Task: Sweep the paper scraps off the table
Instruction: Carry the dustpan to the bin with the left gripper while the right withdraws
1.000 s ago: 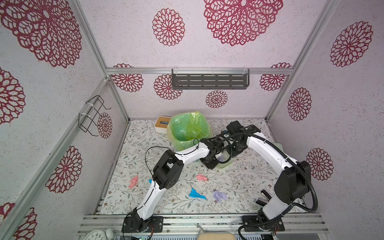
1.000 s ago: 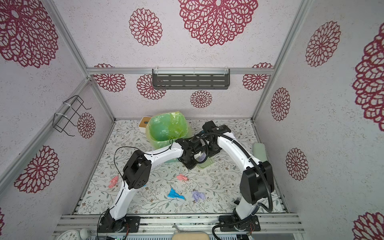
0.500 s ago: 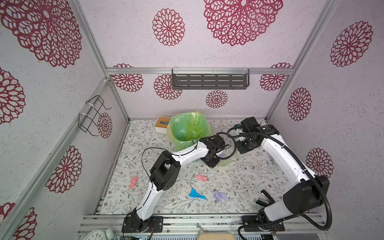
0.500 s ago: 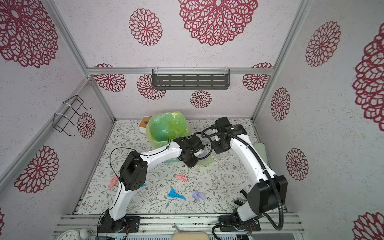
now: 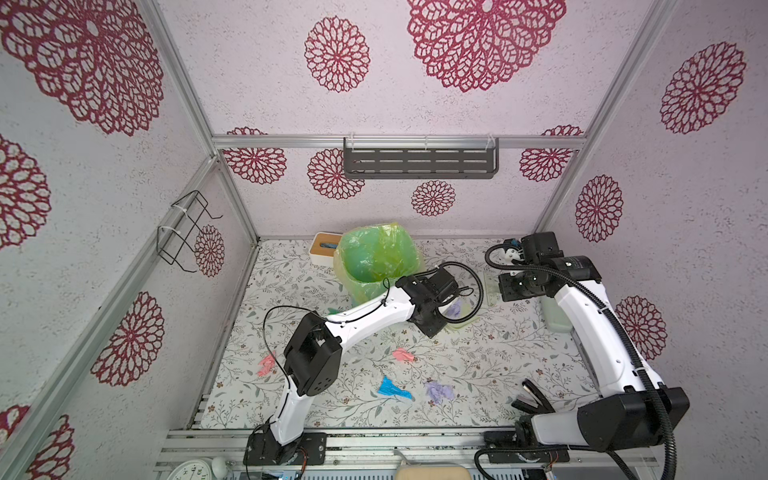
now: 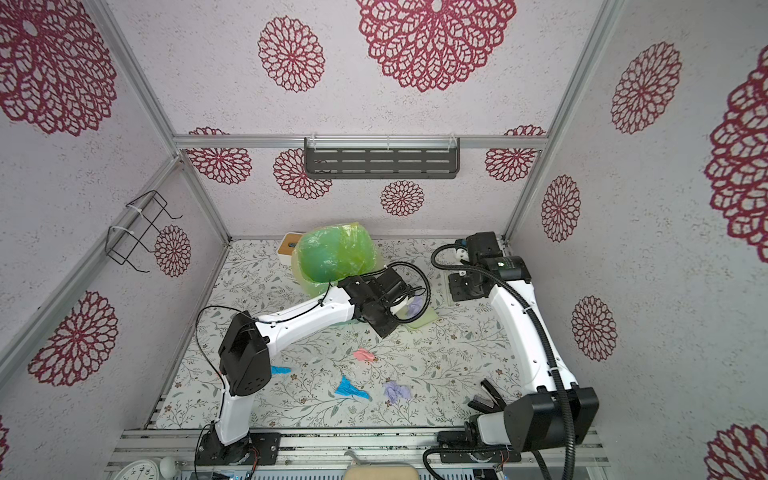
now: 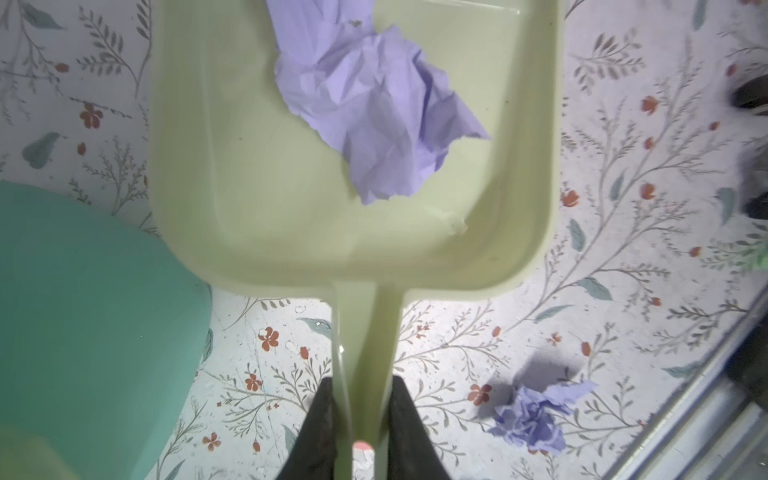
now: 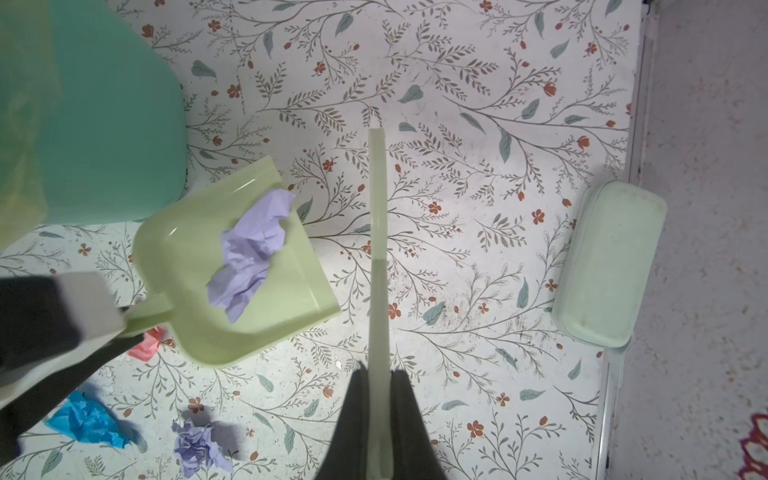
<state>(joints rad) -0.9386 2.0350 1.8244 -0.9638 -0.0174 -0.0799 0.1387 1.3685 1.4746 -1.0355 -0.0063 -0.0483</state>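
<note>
One lilac scrap point(image 7: 374, 104) lies in the pale green dustpan point(image 7: 291, 216), whose handle our left gripper point(image 7: 361, 388) clamps, just right of the bin point(image 5: 374, 257). We judge the sweep barely begun: pink, blue and lilac paper scraps point(image 5: 392, 388) lie on the near table point(image 5: 498, 353), another pink piece point(image 5: 266, 363) at its left edge. Our right gripper point(image 8: 379, 374) pinches a thin green sweeper point(image 8: 377, 249). Only the wrist views show both grips; a top view alone shows a blue scrap point(image 6: 280, 370) beside the left elbow.

light: bright | shadows: soft beside paper scraps point(image 7: 536, 419) | wrist-view edges: blurred
</note>
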